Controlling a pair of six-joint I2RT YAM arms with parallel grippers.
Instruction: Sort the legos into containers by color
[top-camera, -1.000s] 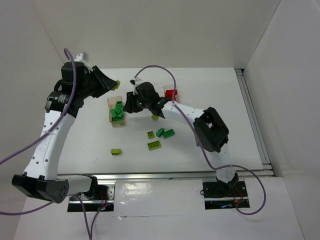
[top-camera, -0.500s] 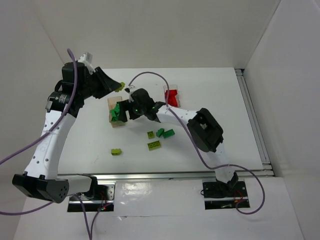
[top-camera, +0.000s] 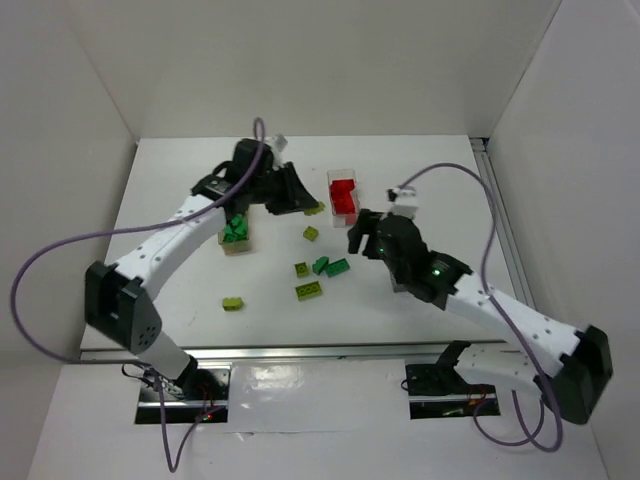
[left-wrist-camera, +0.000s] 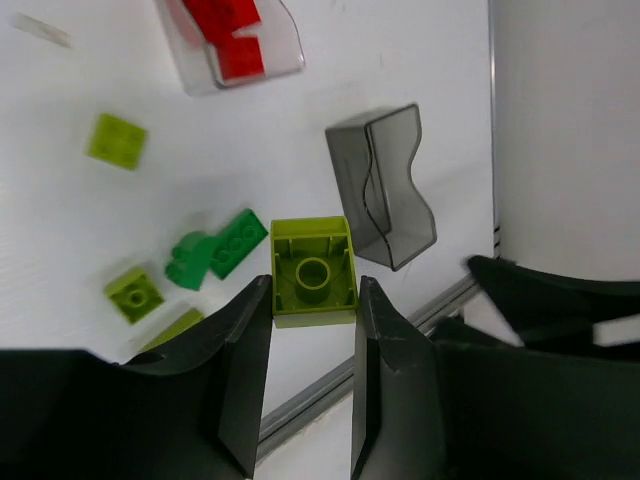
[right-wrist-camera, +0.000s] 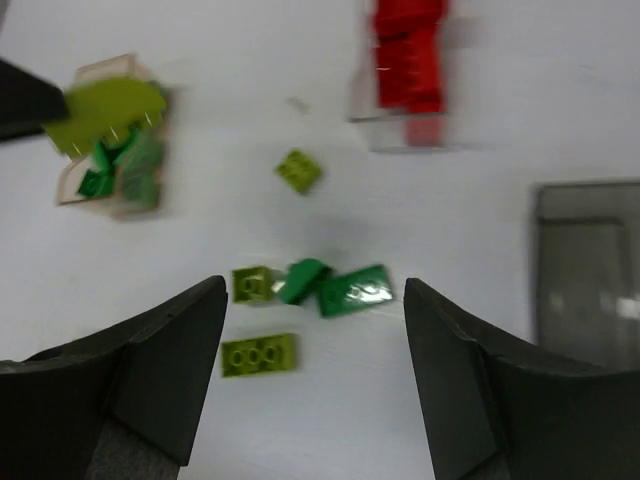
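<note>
My left gripper (left-wrist-camera: 312, 292) is shut on a lime brick (left-wrist-camera: 313, 272) and holds it in the air. In the top view the left gripper (top-camera: 305, 205) hangs between the wood container (top-camera: 238, 248), which holds dark green legos (top-camera: 236, 230), and the clear container (top-camera: 343, 173), which holds red legos (top-camera: 344, 195). The dark grey container (left-wrist-camera: 380, 190) stands empty. My right gripper (right-wrist-camera: 315, 290) is open and empty above the loose legos. These are a small lime square (top-camera: 311, 233), a lime brick (top-camera: 301, 269), two dark green bricks (top-camera: 330, 266), a lime bar (top-camera: 308, 290) and a lime brick (top-camera: 233, 303).
White walls close in the table on the left, back and right. A metal rail (top-camera: 300, 350) runs along the near edge. The right arm (top-camera: 480, 305) crosses the right half of the table and covers most of the dark grey container in the top view.
The right gripper has opened, let go of a dark green lego at the wood container and drawn back to the right. The left gripper has swung right with its lime brick.
</note>
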